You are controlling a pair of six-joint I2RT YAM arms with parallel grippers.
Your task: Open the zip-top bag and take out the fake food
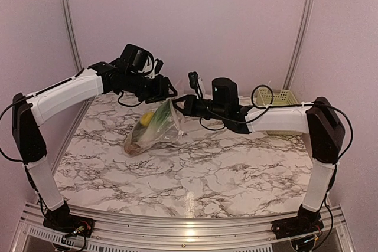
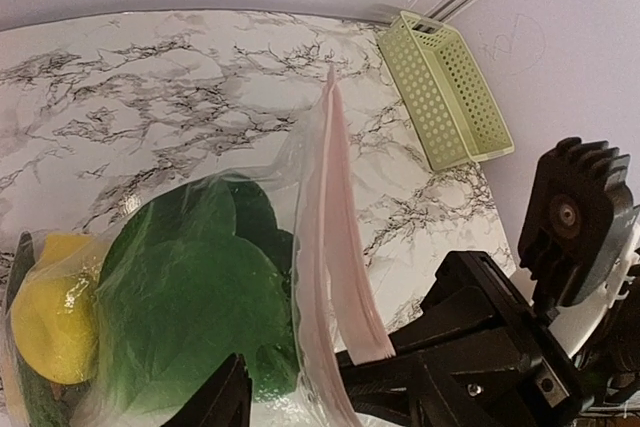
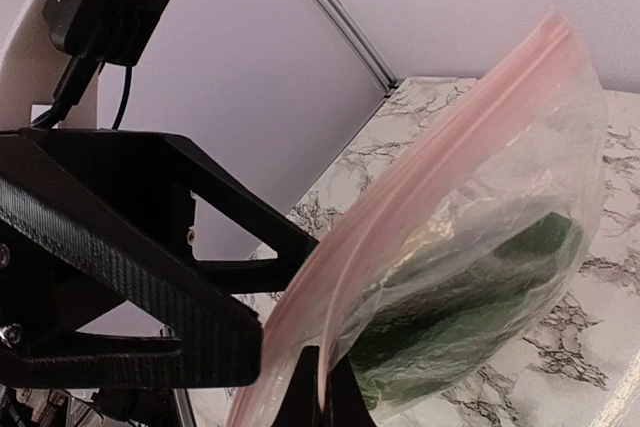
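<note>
Marble table (image 1: 236,169) spreads under everything, and the left arm (image 1: 65,95) and right arm (image 1: 283,119) reach in from either side to meet above its far middle. By the back right corner sits the pale green basket (image 1: 277,97), well apart from the work. Between the wrists hangs the zip-top bag (image 1: 155,129), top edge raised, bottom end resting on the marble. The left gripper (image 1: 167,91) is still closing on the bag's upper lip, and the right gripper (image 1: 182,106) looks clenched on that lip from the other side, though its pinch is partly hidden. Inside is the fake food (image 1: 147,119): leafy green (image 2: 190,297) pressed to the near wall, lemon (image 2: 50,317) just left of it, long green pod (image 3: 470,287) lower down. The zip strip (image 2: 340,227) shows as two pink-white bands spreading apart, so I judge the seal partly parted.

To do this step well, each claw should hold only one wall just below the strip. They should then draw apart squarely across the seal, slowly, leaving the bag's weight on the table so neither lip slips free. Pulling along the strip would only stretch it. The bag trails down and to the left of both claws, its strip rising to their nearly touching tips
</note>
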